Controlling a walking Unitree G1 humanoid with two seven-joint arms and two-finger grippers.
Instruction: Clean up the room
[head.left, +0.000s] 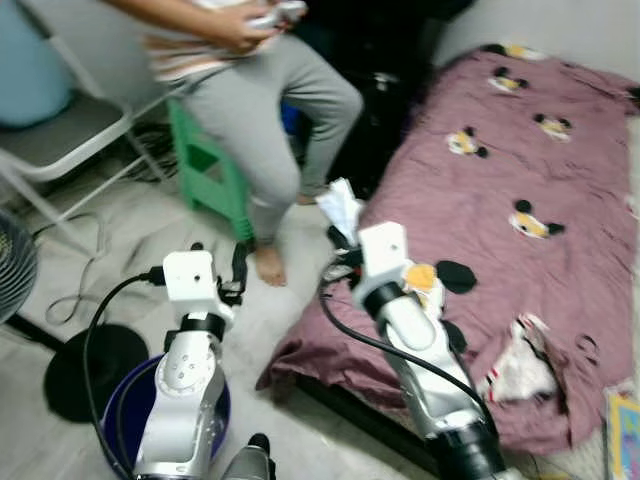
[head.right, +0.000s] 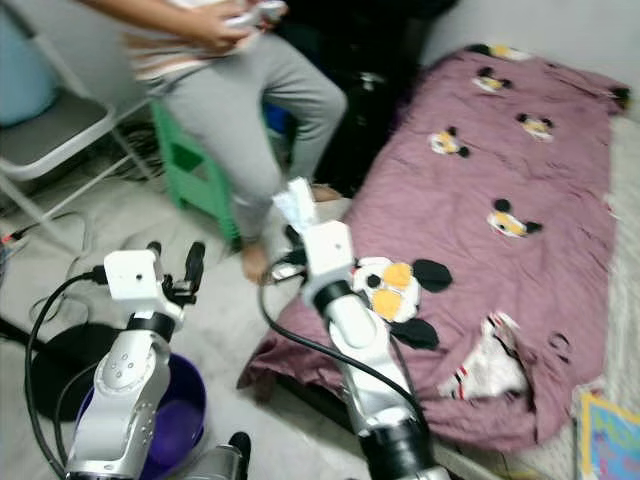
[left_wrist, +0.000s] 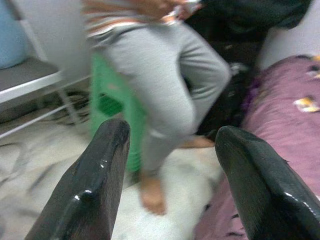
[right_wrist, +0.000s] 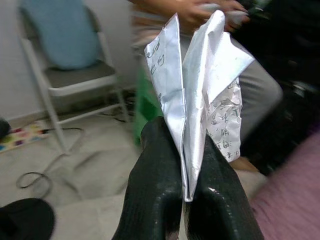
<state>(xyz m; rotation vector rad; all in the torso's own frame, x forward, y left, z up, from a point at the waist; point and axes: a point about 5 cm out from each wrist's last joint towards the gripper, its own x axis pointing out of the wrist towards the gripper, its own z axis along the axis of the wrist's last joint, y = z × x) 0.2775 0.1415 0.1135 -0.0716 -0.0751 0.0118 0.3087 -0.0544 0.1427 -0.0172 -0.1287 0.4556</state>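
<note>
The right end effector (right_wrist: 182, 165) is clamped on a crumpled sheet of paper (right_wrist: 200, 90) that fans out past its fingertips, lifted off the purple bed cover (head.left: 520, 150) on its outer side, presumably so the scrap can be carried off as rubbish. The left end effector (left_wrist: 170, 175) hangs with fingers apart and empty. A blue bucket (head.right: 175, 415) sits on the floor below and behind it, probably the paper's destination, while a seated person (head.left: 260, 100) on a green stool (head.left: 205, 170) lies ahead of both.
</note>
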